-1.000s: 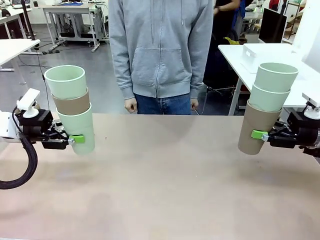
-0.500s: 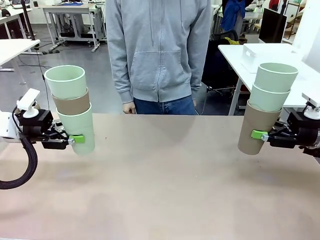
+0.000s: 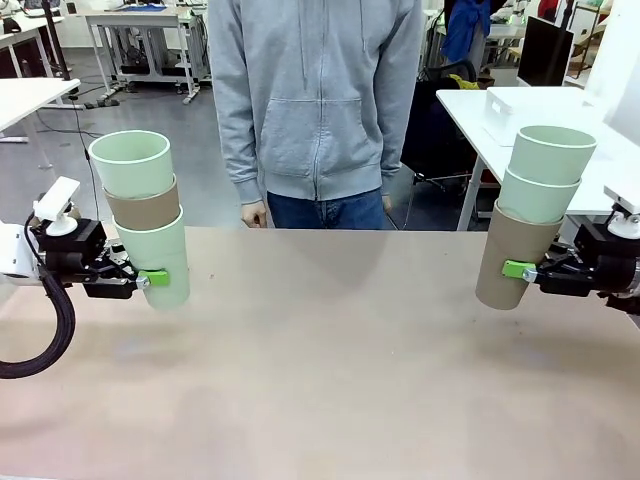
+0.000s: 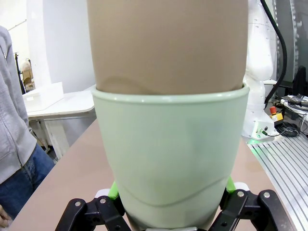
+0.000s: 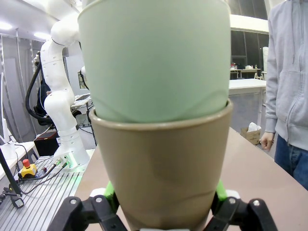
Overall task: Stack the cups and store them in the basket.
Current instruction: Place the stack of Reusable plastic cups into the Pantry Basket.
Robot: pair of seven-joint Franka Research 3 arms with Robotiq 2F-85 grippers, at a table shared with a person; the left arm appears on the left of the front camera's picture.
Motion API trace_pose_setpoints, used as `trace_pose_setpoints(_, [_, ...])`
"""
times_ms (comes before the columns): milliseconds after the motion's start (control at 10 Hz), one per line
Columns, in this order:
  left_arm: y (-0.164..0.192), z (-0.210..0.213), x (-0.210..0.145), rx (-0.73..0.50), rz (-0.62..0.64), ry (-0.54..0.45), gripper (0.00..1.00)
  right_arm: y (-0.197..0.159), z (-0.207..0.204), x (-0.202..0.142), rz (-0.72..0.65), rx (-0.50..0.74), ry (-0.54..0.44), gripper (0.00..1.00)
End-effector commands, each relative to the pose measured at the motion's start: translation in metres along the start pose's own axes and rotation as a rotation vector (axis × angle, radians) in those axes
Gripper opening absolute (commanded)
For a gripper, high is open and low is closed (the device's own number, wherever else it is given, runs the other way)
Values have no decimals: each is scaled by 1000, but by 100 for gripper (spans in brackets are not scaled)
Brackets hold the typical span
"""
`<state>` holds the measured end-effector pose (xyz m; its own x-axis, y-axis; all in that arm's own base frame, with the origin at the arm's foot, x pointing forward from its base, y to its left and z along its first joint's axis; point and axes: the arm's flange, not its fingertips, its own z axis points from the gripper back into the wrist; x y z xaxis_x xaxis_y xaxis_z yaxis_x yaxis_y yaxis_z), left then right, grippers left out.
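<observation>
Only the person (image 3: 315, 100) shifts sideways. Your left gripper (image 3: 158, 279) stays pinching the left stack (image 3: 148, 215) near the counter's (image 3: 320, 350) left edge, and your right gripper (image 3: 512, 270) pinches the right stack (image 3: 538, 205) opposite. Merging them is still ahead.

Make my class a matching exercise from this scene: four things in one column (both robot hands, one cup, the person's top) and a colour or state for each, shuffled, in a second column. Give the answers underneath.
Column one
1. left hand
2. right hand
3. top cup of the right stack
4. person's hoodie

Column two
A. grey
B. shut on a mint green cup
C. shut on a tan-brown cup
D. mint green, nested in another mint green cup

Pairs: 1-B, 2-C, 3-D, 4-A
</observation>
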<state>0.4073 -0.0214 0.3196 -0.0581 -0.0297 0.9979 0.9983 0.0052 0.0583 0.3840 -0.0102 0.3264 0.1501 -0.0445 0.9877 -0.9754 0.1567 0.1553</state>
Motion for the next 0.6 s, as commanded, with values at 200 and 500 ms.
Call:
trace_pose_setpoints(200, [0,-1,4,-5,-8,-8,85,1,0,4,10,0,-2,86])
trace_pose_setpoints(500, [0,-1,4,-5,-8,-8,85,1,0,4,10,0,-2,86])
